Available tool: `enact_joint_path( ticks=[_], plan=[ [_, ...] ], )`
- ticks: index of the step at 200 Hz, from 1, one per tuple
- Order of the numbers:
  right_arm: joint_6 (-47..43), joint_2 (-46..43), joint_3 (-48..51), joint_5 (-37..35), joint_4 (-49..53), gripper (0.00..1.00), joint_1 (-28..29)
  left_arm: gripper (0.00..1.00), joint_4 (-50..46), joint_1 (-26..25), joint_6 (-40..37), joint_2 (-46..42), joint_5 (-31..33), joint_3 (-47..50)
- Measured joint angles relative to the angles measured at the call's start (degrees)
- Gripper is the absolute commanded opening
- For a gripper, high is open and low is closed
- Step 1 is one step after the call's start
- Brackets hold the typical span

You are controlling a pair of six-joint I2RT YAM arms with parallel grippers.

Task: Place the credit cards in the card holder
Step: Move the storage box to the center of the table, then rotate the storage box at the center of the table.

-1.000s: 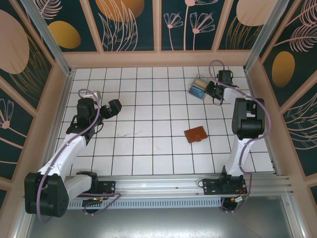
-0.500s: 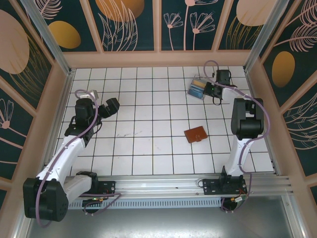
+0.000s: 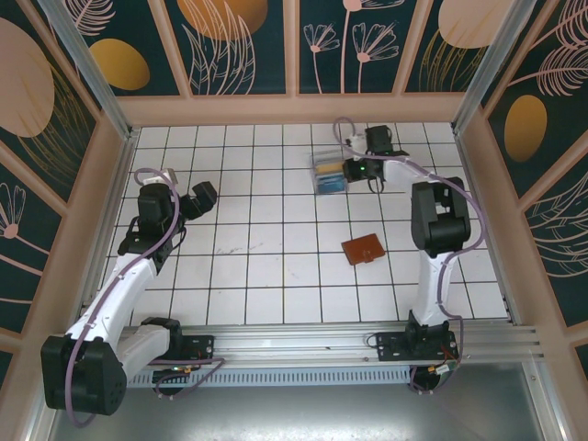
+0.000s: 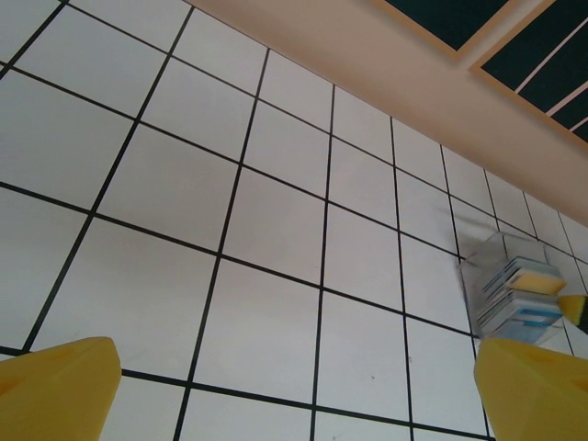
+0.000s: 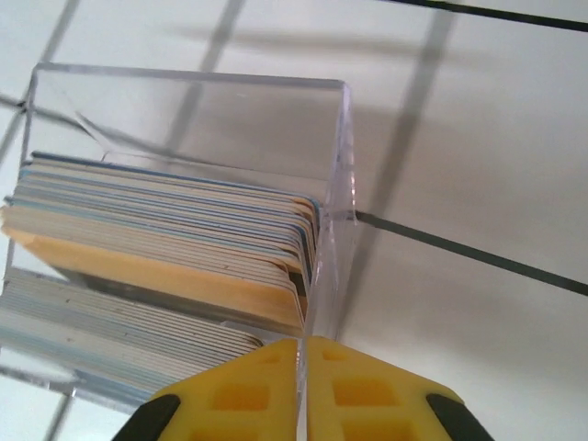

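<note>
The right gripper (image 3: 348, 171) is reaching to the far middle of the white tiled table (image 3: 266, 276), where it is holding a clear plastic case (image 3: 318, 188). In the right wrist view, the right gripper (image 5: 301, 386) is showing its two yellow fingers pressed almost together, with only a thin seam between them. The near wall of the clear plastic case (image 5: 276, 119) is running down into that seam, so the jaws are pinching the case by its wall. The credit cards (image 5: 165, 266) are standing on edge inside the case, packed in a tight stack of blue-edged cards with a few yellow ones among them. From above, the credit cards (image 3: 327, 171) are showing as a blue and yellow bundle just beside the right fingertips. The card holder (image 3: 365, 248), a reddish-brown folded wallet, is lying flat on the tiles nearer the arm bases, well apart from the case and touching neither gripper. The left gripper (image 3: 208, 190) is hanging over the left side of the table, far from both. In the left wrist view, the left gripper (image 4: 294, 395) is holding its yellow fingertips wide apart, gripping nothing, with the case and its credit cards (image 4: 516, 292) sitting off to the right.
</note>
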State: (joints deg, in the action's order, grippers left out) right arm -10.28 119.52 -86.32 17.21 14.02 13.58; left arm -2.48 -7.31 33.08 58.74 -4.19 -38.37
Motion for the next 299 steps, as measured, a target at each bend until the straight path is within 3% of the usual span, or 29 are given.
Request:
enact_joint_path(
  ticks=[45,82,134,177,209,255,299],
  plan=[
    [-7.32,1.86,-2.91,3.23,2.08,0.15,8.26,0.99,-0.31,0.0,0.17,1.33,-0.68,-0.02],
    [-12.22,1.86,-2.91,4.57,2.36,0.12,12.79,0.99,2.16,0.0,-0.26,4.22,-6.45,0.0],
    [-18.38,0.2,-1.09,3.91,3.1,0.11,16.9,0.99,1.38,0.0,-7.85,16.0,-14.1,-7.85],
    [-27.98,-6.75,9.2,3.74,0.66,0.18,18.03,0.91,-0.15,-0.61,-13.18,26.38,-23.43,-16.35],
    [-33.83,-11.47,15.93,4.15,-4.66,0.36,18.01,0.82,-5.18,-2.29,-15.74,33.07,-27.54,-19.67],
    [-26.53,-19.04,22.49,9.11,-16.0,0.46,13.97,0.68,-10.03,-4.92,-20.06,41.53,-26.45,-30.18],
    [-15.67,-30.91,34.23,13.07,-25.94,0.48,10.08,0.55,-16.81,-6.36,-26.8,54.84,-26.86,-43.74]
  ],
)
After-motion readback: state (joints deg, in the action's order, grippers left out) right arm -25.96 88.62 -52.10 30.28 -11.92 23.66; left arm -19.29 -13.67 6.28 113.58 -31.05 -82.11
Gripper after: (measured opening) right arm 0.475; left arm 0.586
